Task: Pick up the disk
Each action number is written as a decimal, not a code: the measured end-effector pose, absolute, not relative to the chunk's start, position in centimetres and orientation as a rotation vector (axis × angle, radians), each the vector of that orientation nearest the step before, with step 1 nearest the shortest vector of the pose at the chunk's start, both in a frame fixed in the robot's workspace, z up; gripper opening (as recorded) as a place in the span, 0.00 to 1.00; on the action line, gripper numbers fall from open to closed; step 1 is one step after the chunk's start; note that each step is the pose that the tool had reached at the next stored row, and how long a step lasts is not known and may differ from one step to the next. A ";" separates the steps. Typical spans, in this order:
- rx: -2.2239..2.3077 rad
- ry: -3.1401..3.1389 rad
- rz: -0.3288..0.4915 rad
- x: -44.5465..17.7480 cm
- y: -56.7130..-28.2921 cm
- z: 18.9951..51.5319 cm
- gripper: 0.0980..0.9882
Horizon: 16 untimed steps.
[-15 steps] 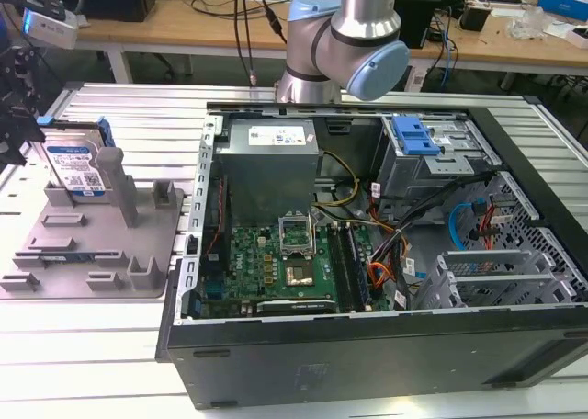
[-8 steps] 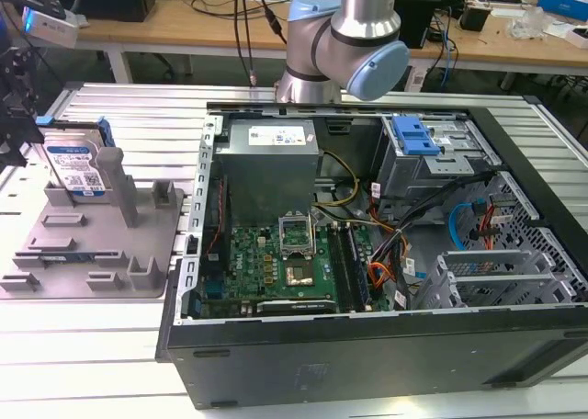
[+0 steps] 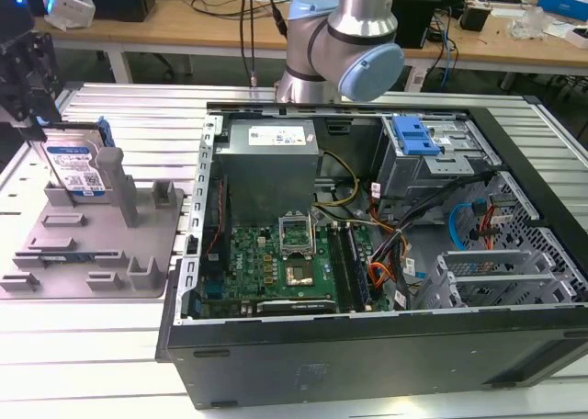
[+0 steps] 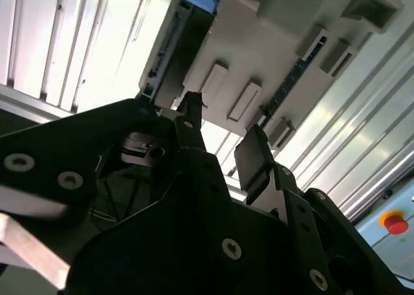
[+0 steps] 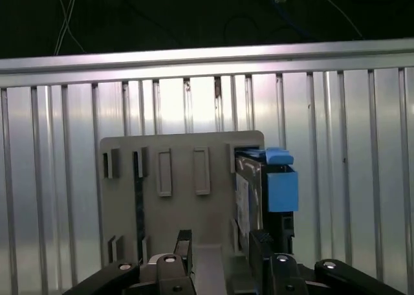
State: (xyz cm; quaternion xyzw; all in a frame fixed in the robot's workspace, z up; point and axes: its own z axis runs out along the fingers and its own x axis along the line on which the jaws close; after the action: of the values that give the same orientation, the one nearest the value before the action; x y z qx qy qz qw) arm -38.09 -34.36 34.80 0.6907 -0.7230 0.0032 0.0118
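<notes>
The disk point(image 3: 78, 166) stands on edge at the back of the grey fixture point(image 3: 92, 249), at the exterior view's left; its label faces forward and a blue frame runs along its edges. My black gripper point(image 3: 35, 125) hangs just above its far-left top corner. In the first wrist view the disk point(image 5: 249, 198) lies ahead, in line with one finger point(image 5: 260, 246). The gripper point(image 5: 222, 250) is open, with just the fixture point(image 5: 187, 152) behind the gap. The second wrist view shows the gripper point(image 4: 220, 136) with its fingers apart, short of the disk point(image 4: 171, 46).
An open computer case point(image 3: 514, 143) takes up the middle and the exterior view's right, with a blue drive-bay latch point(image 3: 418, 136) inside. The arm point(image 3: 340, 33) rises behind it. The fixture's upright posts point(image 3: 124, 185) stand beside the disk. A red button point(image 4: 396, 222) sits off the ribbed metal table.
</notes>
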 end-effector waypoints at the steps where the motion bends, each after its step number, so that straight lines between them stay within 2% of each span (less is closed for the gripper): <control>1: 2.158 -2.254 0.015 -38.1 -33.6 34.8 0.43; 7: 2.171 -2.247 0.030 -38.3 -30.7 34.8 0.43; 16: 2.179 -2.238 0.032 -40.6 -30.1 34.6 0.43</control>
State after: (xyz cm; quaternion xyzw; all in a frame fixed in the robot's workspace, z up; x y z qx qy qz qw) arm -40.56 -30.05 34.58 0.6975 -0.7164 0.0103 0.0090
